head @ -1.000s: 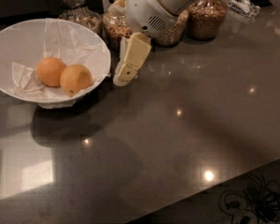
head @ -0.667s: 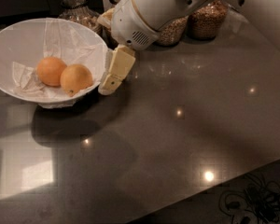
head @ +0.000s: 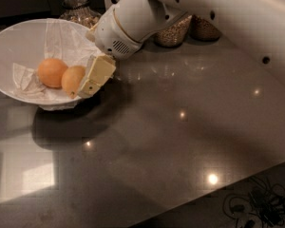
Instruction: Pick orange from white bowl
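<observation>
Jars of grain (head: 173, 32) line the counter's (head: 180, 137) 12 o'clock edge, partly hidden behind the white arm (head: 213, 13) sweeping in from 2 o'clock. The gripper (head: 92, 82) hangs over the white bowl's (head: 9, 46) 3 o'clock rim, right beside the orange (head: 71, 80). Clenched or released? Released, but contact is unclear. A deeper-coloured fruit (head: 51, 72) sits at the orange's 9 o'clock, on crumpled paper (head: 61, 37). Cables (head: 256, 205) tangle at 5 o'clock, cut off at the edge.
</observation>
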Motion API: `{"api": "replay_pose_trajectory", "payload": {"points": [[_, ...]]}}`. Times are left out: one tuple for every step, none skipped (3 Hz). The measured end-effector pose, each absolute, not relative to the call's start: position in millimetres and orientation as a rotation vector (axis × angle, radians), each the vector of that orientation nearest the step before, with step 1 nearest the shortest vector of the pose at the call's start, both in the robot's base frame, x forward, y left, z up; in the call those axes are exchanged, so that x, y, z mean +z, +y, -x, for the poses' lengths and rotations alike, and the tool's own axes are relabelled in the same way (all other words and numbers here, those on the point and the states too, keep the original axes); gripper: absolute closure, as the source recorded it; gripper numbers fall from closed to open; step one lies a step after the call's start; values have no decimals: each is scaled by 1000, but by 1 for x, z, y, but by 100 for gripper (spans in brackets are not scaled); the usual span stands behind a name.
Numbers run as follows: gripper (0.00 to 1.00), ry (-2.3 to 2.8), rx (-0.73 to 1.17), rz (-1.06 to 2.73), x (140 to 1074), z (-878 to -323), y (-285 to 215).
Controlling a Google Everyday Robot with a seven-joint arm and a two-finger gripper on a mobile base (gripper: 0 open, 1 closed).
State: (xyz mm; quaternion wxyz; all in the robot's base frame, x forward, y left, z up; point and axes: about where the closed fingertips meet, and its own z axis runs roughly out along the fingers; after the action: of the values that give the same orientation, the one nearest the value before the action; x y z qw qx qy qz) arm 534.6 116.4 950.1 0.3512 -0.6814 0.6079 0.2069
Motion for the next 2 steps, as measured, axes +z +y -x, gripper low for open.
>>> {"api": "replay_pose_trajectory", "payload": {"points": [[3, 1603, 535, 1754, 947, -542, 123], [3, 1645, 522, 1750, 940, -554, 124]]}}
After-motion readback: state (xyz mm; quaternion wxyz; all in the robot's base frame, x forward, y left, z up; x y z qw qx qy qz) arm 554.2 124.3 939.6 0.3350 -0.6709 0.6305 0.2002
